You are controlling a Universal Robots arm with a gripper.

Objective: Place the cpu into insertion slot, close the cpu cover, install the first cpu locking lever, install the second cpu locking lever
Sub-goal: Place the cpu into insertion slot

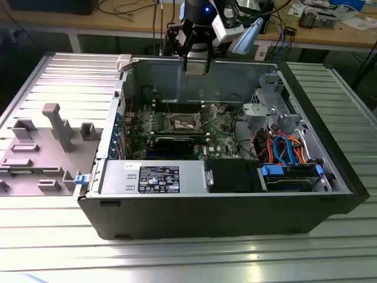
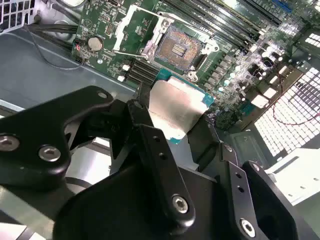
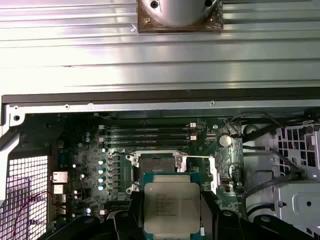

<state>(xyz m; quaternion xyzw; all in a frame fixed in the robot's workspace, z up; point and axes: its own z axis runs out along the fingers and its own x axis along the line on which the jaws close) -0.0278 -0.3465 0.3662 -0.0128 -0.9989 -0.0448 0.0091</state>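
Silver-grey and flat, the cpu (image 3: 171, 207) is pinched by two opposite edges between the black fingers (image 3: 134, 220) of the gripper (image 3: 171, 216), which is drawn narrow around it. In the first wrist view the chip's near edge is cut off at the picture's border, and in the second wrist view the gripper's linkage hides part of it. It hangs clear above the green motherboard (image 3: 90, 160), and in the first wrist view it blocks part of the frame of the insertion slot (image 2: 177, 47). The slot's dark centre lies exposed. The cpu cover (image 2: 126, 29) stands swung open just beside the slot, with green board visible through its window. In the exterior view the gripper hovers above the rear wall of the open computer case (image 1: 206, 206), and the chip shows as a pale square between the fingertips. The case rests on a ribbed aluminium table (image 1: 47, 259). Grey plastic fixtures (image 1: 56, 124) stand near the table's edge on the exterior view's left. A wooden bench (image 1: 336, 36) strewn with cables (image 1: 118, 7) runs behind the table.
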